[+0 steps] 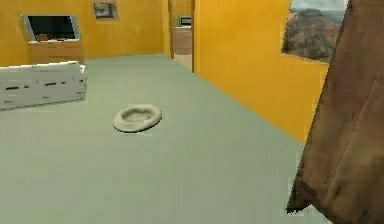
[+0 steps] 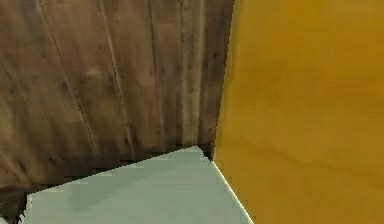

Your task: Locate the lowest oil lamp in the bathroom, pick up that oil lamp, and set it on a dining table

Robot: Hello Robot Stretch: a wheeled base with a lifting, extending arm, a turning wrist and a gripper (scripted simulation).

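The task is being judged as barely begun: the bathroom is yet to be found, and the picking up and the setting down are being left undone. A yellow-walled room is being viewed, with a pale ring (image 1: 137, 118) lying mid-floor, a white bench (image 1: 40, 85) at the left, a doorway (image 1: 182, 35) at the top centre, a painting (image 1: 313, 28) at the upper right and brown wood (image 1: 345, 130) along the right edge. In the arm side view, brown planks (image 2: 110, 80) are being met by a yellow wall (image 2: 310, 100). The gripper's state cannot be told, nor where the lamp is.
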